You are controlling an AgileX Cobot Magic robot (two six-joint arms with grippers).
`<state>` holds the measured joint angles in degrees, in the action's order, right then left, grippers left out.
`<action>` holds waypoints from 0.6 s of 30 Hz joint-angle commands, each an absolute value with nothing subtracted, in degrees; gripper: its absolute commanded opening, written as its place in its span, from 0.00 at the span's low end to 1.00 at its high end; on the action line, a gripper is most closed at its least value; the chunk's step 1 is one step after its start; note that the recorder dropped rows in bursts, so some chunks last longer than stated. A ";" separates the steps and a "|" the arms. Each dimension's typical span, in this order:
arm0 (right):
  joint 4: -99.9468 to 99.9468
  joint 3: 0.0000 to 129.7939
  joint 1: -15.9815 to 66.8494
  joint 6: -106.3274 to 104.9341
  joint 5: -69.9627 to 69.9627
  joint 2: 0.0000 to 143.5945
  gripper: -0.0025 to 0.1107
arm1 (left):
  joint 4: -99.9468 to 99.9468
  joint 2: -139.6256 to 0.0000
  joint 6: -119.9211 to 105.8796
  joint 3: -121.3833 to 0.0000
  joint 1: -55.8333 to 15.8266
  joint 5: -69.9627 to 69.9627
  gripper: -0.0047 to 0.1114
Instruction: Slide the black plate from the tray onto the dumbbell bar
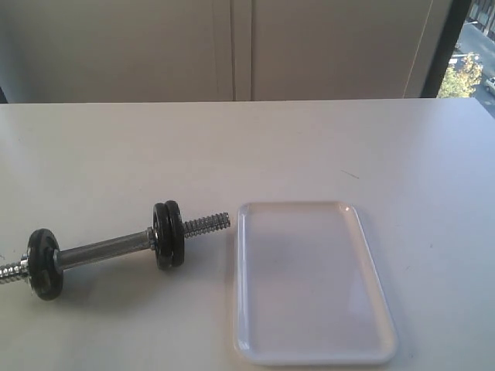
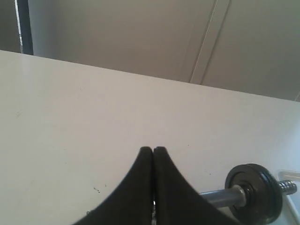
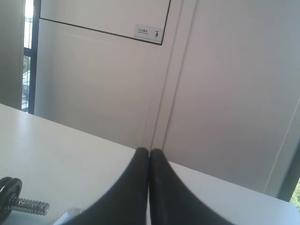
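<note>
The dumbbell bar (image 1: 104,251) lies on the table left of the tray (image 1: 309,282), its threaded end (image 1: 207,224) pointing at the tray. It carries three black discs: one at the far left end (image 1: 42,263) and a pair side by side. The outer disc of that pair, nearest the tray, is the black plate (image 1: 176,232). Nothing lies in the tray. Neither gripper shows in the exterior view. My left gripper (image 2: 153,149) is shut on nothing above bare table, with the bar (image 2: 218,197) beside it. My right gripper (image 3: 149,150) is likewise shut and empty, the threaded end (image 3: 30,205) off to one side.
A white table (image 1: 247,147) runs back to a pale panelled wall (image 1: 232,46). A window strip (image 1: 468,46) shows at the far right. A corner of the tray (image 2: 289,175) appears past the discs in the left wrist view.
</note>
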<state>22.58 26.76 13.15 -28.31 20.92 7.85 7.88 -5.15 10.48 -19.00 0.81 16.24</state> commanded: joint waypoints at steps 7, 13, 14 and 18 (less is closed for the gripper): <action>22.54 26.47 13.29 -28.19 20.36 7.47 0.02 | 5.16 0.00 10.14 -0.25 1.03 4.13 0.04; 22.41 26.47 13.29 -28.19 20.47 7.47 0.02 | 3.82 0.00 4.97 0.00 0.49 12.71 0.04; 22.41 26.47 13.29 -28.19 20.47 7.47 0.02 | 3.82 0.00 3.82 0.00 0.49 12.58 0.04; 22.41 26.47 13.29 -28.19 20.47 7.47 0.02 | 3.82 0.00 1.23 0.00 0.49 12.35 0.04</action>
